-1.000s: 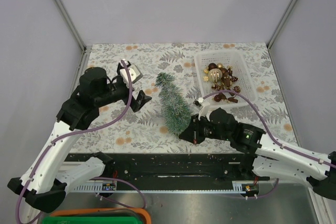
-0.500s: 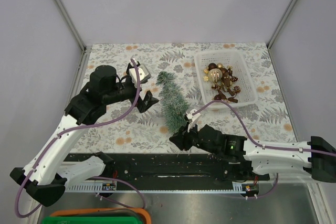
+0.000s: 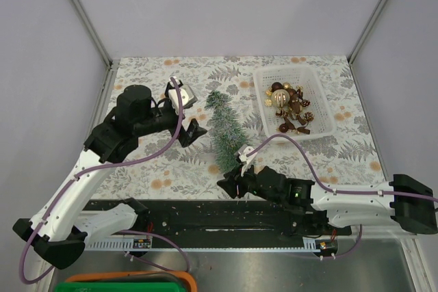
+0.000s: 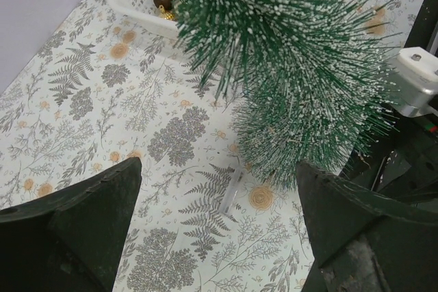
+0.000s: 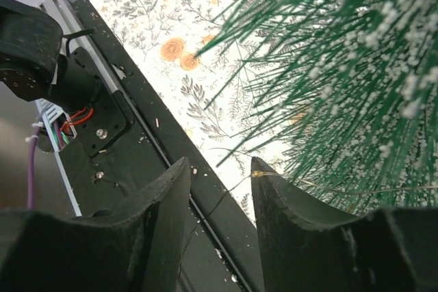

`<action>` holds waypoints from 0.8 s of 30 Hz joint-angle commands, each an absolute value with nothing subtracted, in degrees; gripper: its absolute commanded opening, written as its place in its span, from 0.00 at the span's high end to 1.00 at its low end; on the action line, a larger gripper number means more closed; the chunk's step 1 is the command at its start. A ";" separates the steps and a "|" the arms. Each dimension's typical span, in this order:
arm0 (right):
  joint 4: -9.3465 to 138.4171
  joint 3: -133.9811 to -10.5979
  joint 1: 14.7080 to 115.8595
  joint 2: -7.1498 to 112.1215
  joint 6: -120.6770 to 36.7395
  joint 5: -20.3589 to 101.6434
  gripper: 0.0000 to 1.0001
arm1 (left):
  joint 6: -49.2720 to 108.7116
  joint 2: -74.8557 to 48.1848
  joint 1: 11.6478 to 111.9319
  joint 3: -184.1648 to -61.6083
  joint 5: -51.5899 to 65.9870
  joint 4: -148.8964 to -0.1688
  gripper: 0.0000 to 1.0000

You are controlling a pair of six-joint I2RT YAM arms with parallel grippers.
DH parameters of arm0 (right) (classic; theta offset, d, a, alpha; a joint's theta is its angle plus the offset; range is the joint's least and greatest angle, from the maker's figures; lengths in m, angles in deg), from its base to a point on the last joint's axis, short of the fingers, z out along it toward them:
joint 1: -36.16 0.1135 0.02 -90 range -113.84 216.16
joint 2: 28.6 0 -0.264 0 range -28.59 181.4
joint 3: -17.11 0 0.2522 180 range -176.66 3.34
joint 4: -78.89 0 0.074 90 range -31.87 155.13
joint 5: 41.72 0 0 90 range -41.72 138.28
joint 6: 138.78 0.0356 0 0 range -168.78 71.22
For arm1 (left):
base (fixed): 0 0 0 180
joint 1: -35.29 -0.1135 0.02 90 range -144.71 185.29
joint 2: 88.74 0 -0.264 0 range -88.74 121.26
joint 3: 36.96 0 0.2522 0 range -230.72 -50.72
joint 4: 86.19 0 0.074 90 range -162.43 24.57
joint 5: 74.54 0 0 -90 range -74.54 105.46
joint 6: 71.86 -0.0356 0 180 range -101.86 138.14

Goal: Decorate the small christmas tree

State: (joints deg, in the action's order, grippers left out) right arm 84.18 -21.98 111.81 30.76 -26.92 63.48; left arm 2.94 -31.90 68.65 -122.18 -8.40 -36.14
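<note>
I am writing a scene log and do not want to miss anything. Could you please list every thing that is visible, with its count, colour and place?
small christmas tree: one, frosted green, standing at the middle of the table, tip up.
basket: one, white, far right part of the table.
ornaments: several, brown and gold, inside the basket.
table cover: one, pale with grey ferns and orange flowers, under everything.
bin: one, green with orange rim, below the near edge, partly in view.
left gripper: one, black, open, just left of the tree.
right gripper: one, black, fingers slightly apart, at the tree's near side.
</note>
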 commanded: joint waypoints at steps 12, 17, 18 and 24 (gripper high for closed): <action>68.40 -25.91 113.32 14.04 -29.45 53.56 0.26 | -0.32 -35.48 68.60 -128.76 -6.69 -35.43 0.01; 60.48 -31.54 114.47 9.21 -29.89 55.05 0.26 | -0.93 -37.32 68.51 -128.76 -5.37 -35.08 0.01; 60.39 -31.98 114.47 8.76 -30.32 54.70 0.26 | -0.93 -37.67 68.51 -128.76 -5.20 -35.16 0.01; 57.40 -39.35 114.47 12.62 -32.43 51.01 0.26 | -2.07 -38.29 68.60 -128.59 -5.54 -34.64 0.01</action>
